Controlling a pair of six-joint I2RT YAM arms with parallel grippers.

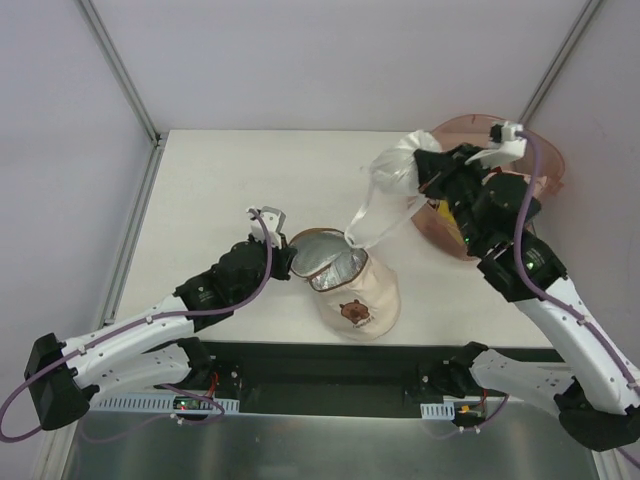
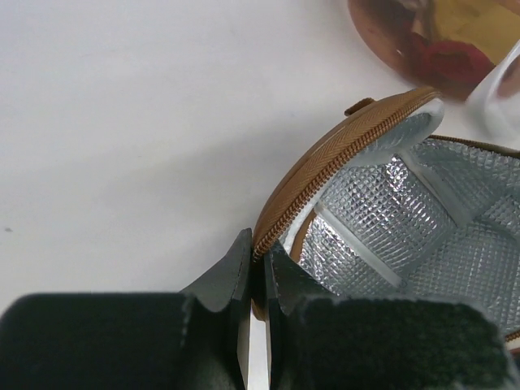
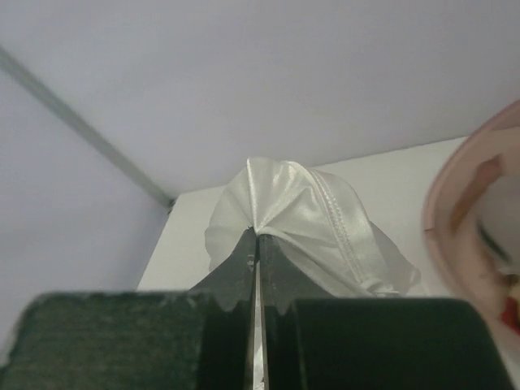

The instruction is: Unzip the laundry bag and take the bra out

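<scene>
The cream laundry bag (image 1: 360, 292) stands upright near the table's front edge, unzipped, its silvery mesh lining (image 2: 406, 227) showing. My left gripper (image 1: 283, 255) is shut on the brown zipper rim (image 2: 325, 162) at the bag's left side, the jaws (image 2: 258, 252) pinching the trim. The white satin bra (image 1: 392, 190) hangs in the air above the table, one end trailing down to the bag's mouth. My right gripper (image 1: 425, 172) is shut on the bunched top of the bra (image 3: 301, 211), fingertips (image 3: 258, 240) closed on the fabric.
A pink translucent basket (image 1: 545, 160) stands at the back right, under my right arm, with yellow and dark red cloth (image 2: 451, 61) inside. Grey walls with a metal frame enclose the white table (image 1: 230, 190).
</scene>
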